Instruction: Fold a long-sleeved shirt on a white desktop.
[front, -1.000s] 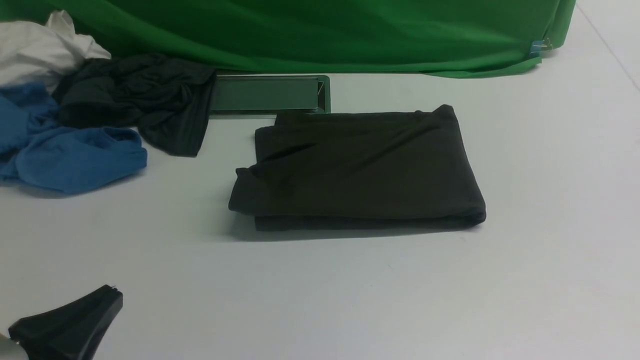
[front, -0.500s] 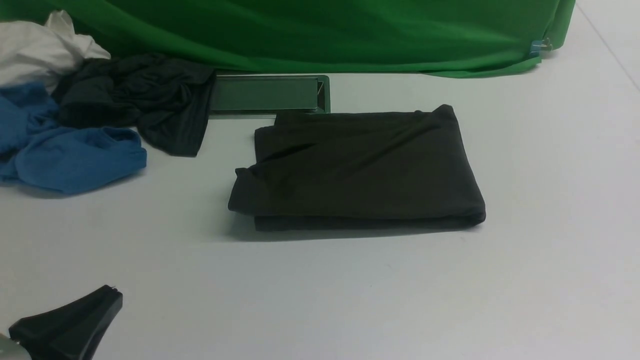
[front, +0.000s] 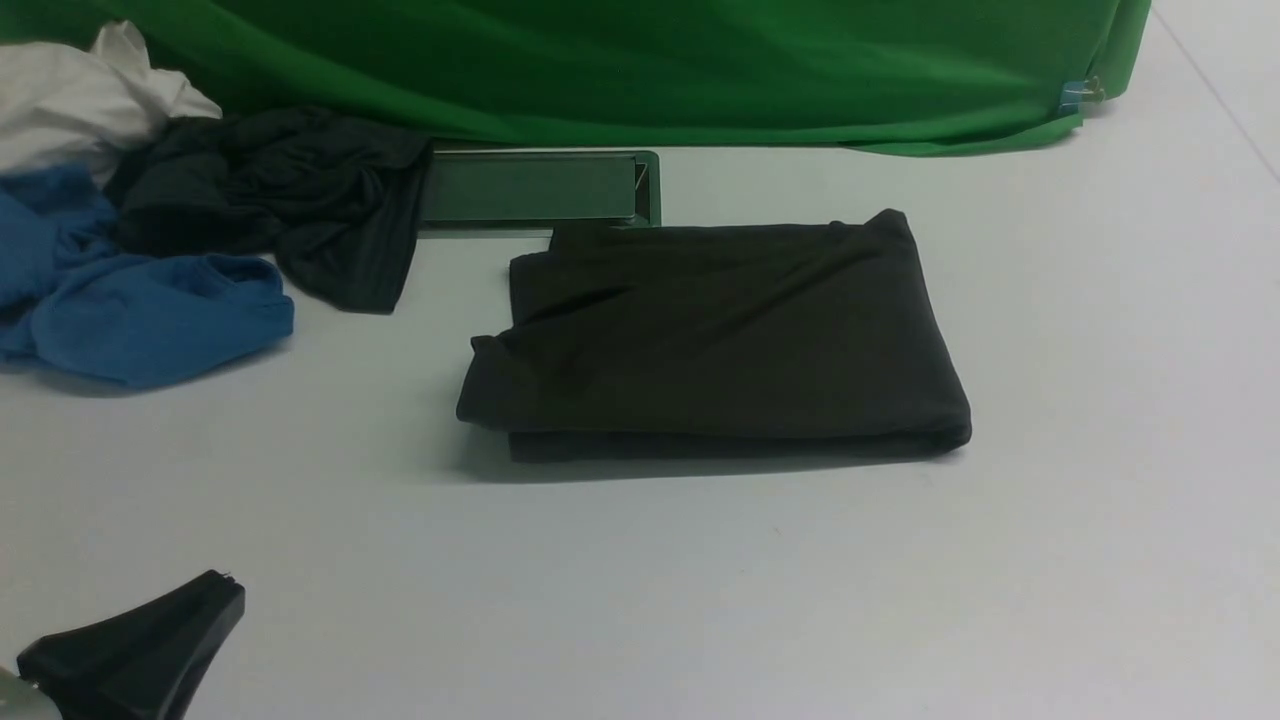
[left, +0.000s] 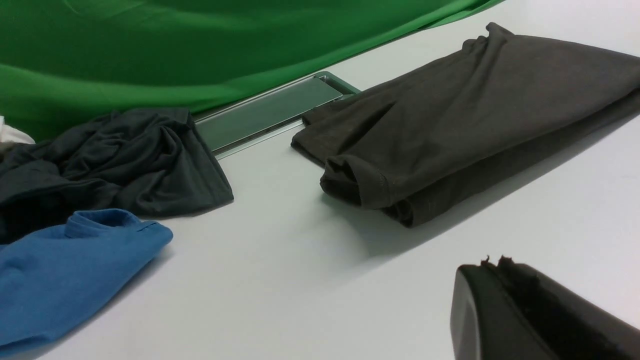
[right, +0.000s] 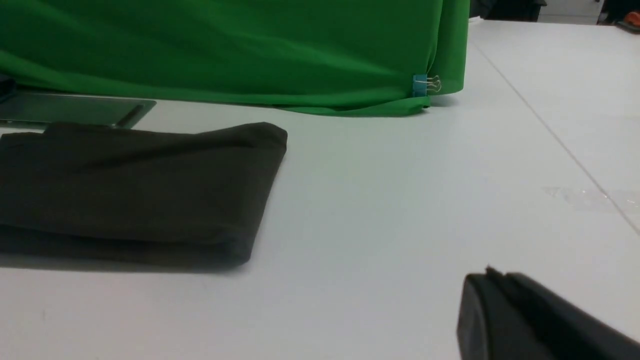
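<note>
I see the brownish-black cotton shirt (front: 715, 335) folded on the broad white desktop (front: 1100, 450); both black grippers (left: 500, 265) (right: 492, 277) look clenched, empty. Nudging it could undo folds.

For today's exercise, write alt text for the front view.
A dark long-sleeved shirt lies folded into a neat rectangle on a white desktop. Crumpled blue, black and white clothes sit far left; green cloth hangs behind.

Left gripper (front: 215, 590) low at near left, fingers (left: 492, 280) pressed together, empty. Right gripper (right: 492, 282) likewise closed, empty.
</note>
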